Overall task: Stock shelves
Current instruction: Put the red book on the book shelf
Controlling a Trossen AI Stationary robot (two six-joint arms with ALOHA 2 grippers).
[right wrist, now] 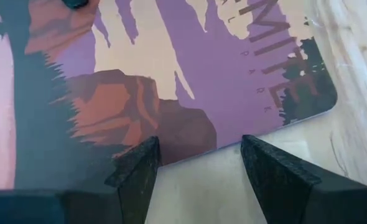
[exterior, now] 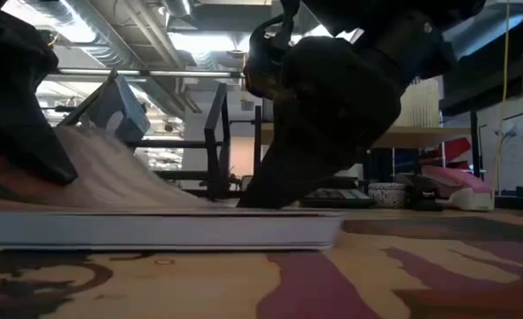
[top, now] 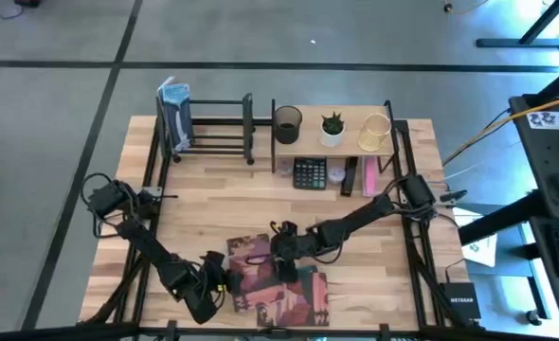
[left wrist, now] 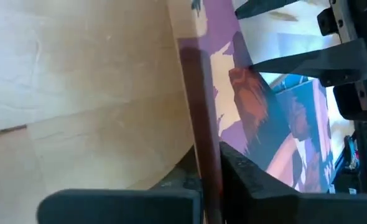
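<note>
Up at the far edge of the tabletop (top: 213, 204) stand the two shelves: the black metal-bar book rack (top: 218, 128) on the left, with a blue-grey book (top: 175, 116) leaning at its left end, and the light-wood board shelf (top: 341, 142) on the right. On the board sit a black cup (top: 287, 124), a small potted plant (top: 333, 128) and a gold wire holder (top: 376, 132). Under it lie a calculator (top: 309, 173), a small round container (top: 336, 175) and a pink stapler (top: 370, 177).

Near the front edge, well apart from both shelves, lie two large illustrated books (top: 275, 279) with purple, rust and teal covers.

The left gripper (top: 213, 277) is down at one book's left edge. In the left wrist view its fingers (left wrist: 252, 177) stand on either side of the cover's edge (left wrist: 202, 124), which looks lifted off the wood, clamped on it. The low view shows the cover (exterior: 111, 168) rising at an angle above the pages on the left.

The right gripper (top: 284, 248) reaches in from the right arm to a book's far edge. In the right wrist view its fingers (right wrist: 277, 174) are spread apart, straddling the book's edge with bare wood between them and nothing gripped.
</note>
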